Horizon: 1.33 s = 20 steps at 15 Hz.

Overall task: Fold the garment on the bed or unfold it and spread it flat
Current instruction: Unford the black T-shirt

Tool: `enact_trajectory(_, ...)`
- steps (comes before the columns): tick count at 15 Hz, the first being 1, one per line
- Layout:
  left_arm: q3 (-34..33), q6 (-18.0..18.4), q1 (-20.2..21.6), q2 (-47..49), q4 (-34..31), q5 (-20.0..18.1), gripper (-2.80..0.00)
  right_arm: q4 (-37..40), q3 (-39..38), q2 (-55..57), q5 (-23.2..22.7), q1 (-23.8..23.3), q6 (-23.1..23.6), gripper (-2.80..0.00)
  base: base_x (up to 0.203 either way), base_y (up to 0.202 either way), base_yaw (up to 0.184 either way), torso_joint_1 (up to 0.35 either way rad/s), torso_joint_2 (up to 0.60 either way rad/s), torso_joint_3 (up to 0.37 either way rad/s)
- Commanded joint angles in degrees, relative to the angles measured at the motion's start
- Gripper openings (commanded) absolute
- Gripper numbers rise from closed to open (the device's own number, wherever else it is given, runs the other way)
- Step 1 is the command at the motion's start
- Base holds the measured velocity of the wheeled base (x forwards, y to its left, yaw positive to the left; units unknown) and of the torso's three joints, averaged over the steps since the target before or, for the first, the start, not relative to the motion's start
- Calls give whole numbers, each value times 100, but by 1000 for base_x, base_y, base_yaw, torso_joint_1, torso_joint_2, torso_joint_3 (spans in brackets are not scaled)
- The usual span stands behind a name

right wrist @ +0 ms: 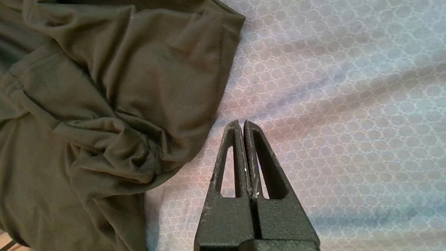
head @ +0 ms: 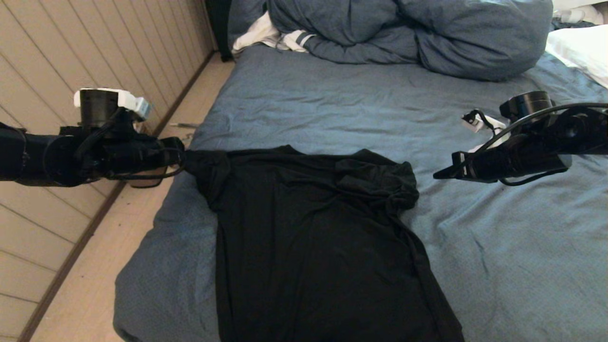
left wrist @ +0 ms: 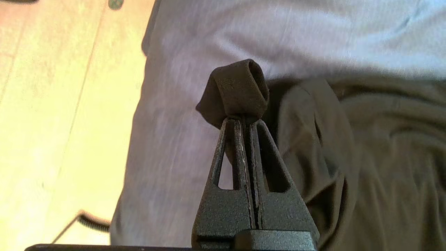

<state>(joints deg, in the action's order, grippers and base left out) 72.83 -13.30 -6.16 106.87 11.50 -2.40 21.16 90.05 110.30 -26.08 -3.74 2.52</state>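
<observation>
The garment, a black T-shirt with its plain side up, lies spread on the bed near the front edge. My left gripper is shut on the tip of the shirt's left sleeve and holds it out over the bed's left edge. The right sleeve lies bunched and crumpled. My right gripper hovers shut and empty above the sheet just right of that bunched sleeve, not touching it.
A bulky blue duvet lies heaped at the far end, with a white stripe-cuffed cloth beside it and a white pillow at far right. Wooden floor and a panelled wall run along the bed's left side.
</observation>
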Motion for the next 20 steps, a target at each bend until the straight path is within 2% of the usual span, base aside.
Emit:
enact_trajectory(1,-232,-9,137,-200,11,-108,-280,11,-5,-9,-12,5,3,-280,0,0,0,0,0,0)
enact_trajectory(4,-297,-14,425,-222,11,-273,-280,16,4,-1,-12,5,3,-280,0,0,0,0,0,0)
enact_trajectory(8,-249,-19,966,51,18,-744,-280,12,12,1,-12,22,-17,-280,0,0,0,0,0,0)
enact_trajectory(11,-454,-16,1212,127,156,-883,-280,19,39,27,-12,22,-50,-280,0,0,0,0,0,0)
enact_trajectory(12,-574,18,1228,111,233,-884,0,19,39,35,-12,22,-50,-280,0,0,0,0,0,0)
enact_trajectory(17,-541,48,1319,-78,466,-899,0,11,21,53,-12,40,-41,-280,0,0,0,0,0,0)
enact_trajectory(20,-464,-99,1375,-380,418,-919,0,11,12,61,-13,40,-24,-280,0,0,0,0,0,0)
